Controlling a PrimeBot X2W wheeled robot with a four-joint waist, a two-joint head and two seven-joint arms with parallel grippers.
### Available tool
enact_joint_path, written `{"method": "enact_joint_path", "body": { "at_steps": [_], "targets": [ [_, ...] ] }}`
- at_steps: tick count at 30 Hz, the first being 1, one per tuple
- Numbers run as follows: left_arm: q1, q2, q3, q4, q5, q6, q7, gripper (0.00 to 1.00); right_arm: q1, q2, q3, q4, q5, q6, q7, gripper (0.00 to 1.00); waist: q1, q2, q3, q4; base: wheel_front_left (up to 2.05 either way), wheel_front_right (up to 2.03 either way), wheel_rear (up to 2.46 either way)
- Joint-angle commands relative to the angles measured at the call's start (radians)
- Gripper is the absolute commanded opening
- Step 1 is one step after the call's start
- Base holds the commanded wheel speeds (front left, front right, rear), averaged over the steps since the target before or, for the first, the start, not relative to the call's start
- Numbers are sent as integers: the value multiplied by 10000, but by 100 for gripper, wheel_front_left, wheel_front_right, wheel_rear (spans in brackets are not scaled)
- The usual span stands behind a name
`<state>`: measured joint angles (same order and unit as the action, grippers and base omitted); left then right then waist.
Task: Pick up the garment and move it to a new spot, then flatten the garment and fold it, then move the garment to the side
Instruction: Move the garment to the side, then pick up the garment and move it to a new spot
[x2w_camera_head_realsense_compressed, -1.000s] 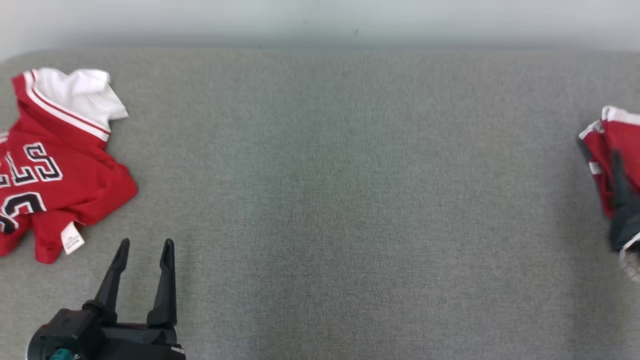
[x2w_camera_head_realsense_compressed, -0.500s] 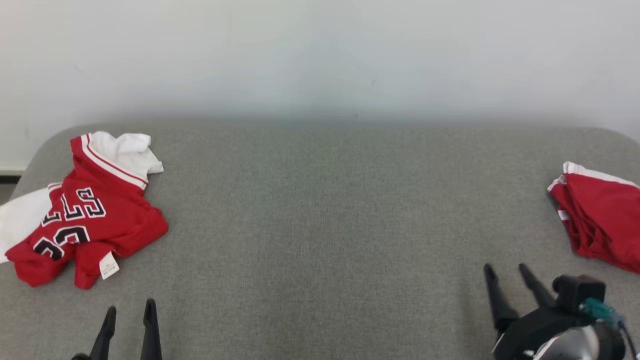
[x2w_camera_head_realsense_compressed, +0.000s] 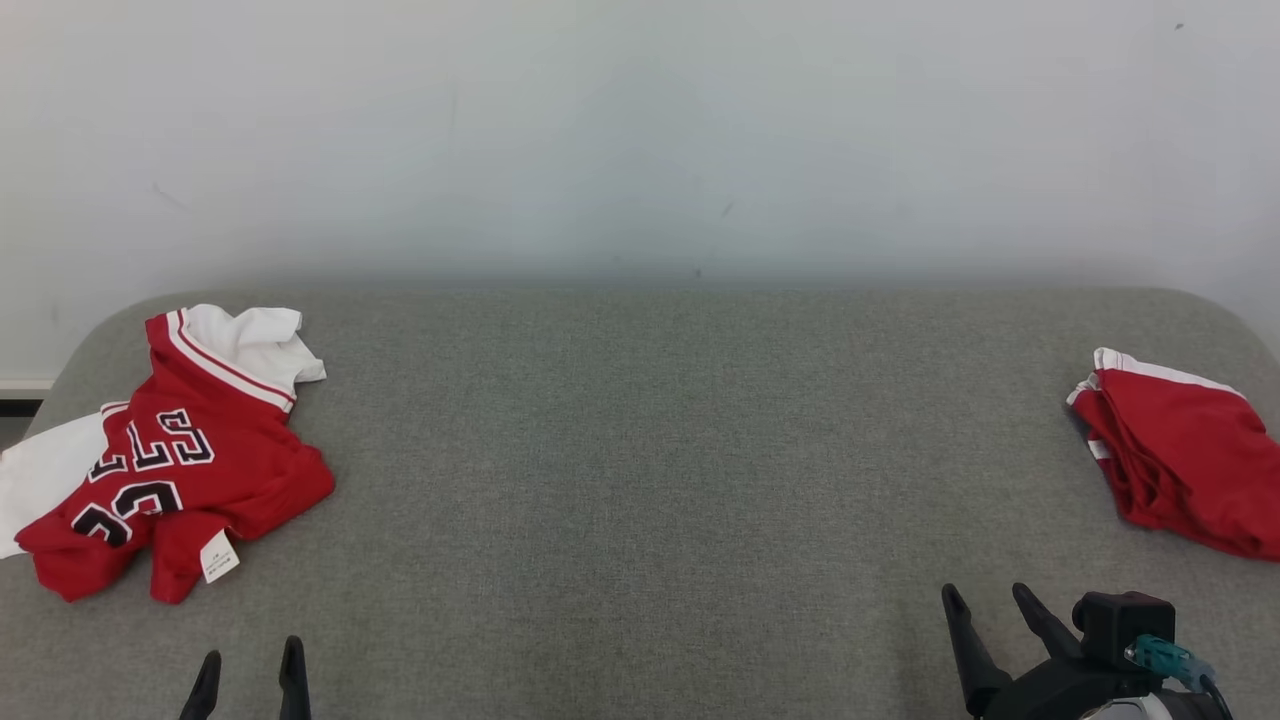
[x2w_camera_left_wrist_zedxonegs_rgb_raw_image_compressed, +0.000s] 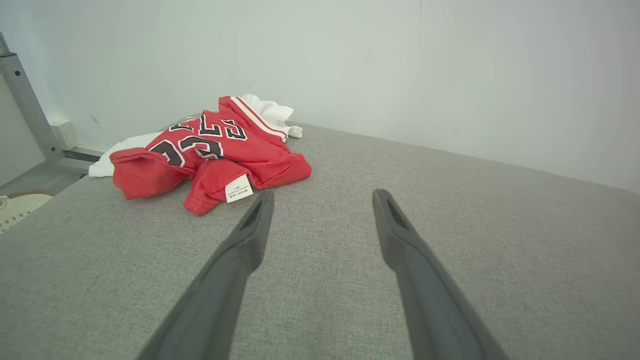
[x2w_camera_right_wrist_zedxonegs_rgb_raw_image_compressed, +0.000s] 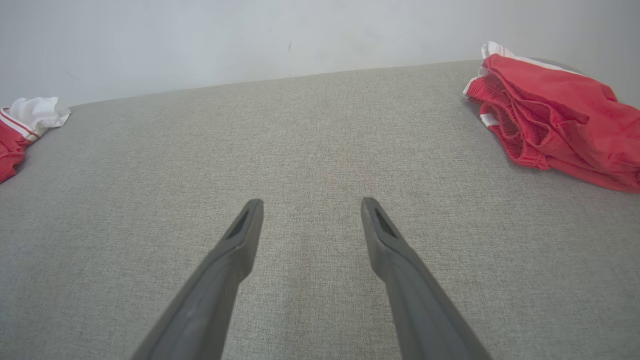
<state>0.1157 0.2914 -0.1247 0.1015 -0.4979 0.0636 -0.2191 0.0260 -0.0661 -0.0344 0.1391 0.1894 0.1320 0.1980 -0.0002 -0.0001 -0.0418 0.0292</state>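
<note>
A grey fabric-covered tabletop (x2w_camera_head_realsense_compressed: 650, 480) with rounded far corners stands against a plain pale wall (x2w_camera_head_realsense_compressed: 640, 130). At its far left lies a red basketball jersey (x2w_camera_head_realsense_compressed: 200, 470), crumpled and not flattened. Its black, white-edged letters and number face up and read roughly upright in the head view. A white-lined part with red and white trim folds over at its far end, and more white fabric (x2w_camera_head_realsense_compressed: 45, 470) spreads out from under its left side to the tabletop's left edge. A small white label (x2w_camera_head_realsense_compressed: 218, 556) sticks out of the jersey's near edge and rests on the grey cloth. At the far right, well apart from the jersey, lies a pair of red shorts (x2w_camera_head_realsense_compressed: 1185, 460) with white trim, gathered into a loose, flattish bundle whose layered edges face left; its right part runs out of the head view. The wide middle of the tabletop lies between the two garments. The left end effector (x2w_camera_head_realsense_compressed: 251, 665) sits at the near left, its two dark fingers spread wide and holding nothing. It is just near of the jersey but apart from it, and in the left wrist view the label lies just beyond the left fingertip. The right end effector (x2w_camera_head_realsense_compressed: 985, 600) sits at the near right, also spread wide and holding nothing, near of the shorts and to their left, over bare grey cloth and touching no garment.
</note>
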Motion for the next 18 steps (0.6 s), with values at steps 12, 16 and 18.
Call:
{"method": "enact_joint_path", "body": {
  "at_steps": [12, 16, 18],
  "targets": [
    [52, 147, -140, -307, 91, 118, 62, 100, 165, 164, -209, -277, -100, -27, -123, 100, 2, 1, 125, 10, 0, 0, 0],
    [7, 157, -163, -362, 0, 60, 63, 100, 137, 166, -218, -203, 45, -25, -168, 100, 2, 1, 168, 70, 0, 0, 0],
    [-8, 169, -167, -370, -11, 40, 71, 100, 125, 165, -204, -135, 80, -25, -219, 100, 2, 1, 183, 146, 0, 0, 0]
  ]
}}
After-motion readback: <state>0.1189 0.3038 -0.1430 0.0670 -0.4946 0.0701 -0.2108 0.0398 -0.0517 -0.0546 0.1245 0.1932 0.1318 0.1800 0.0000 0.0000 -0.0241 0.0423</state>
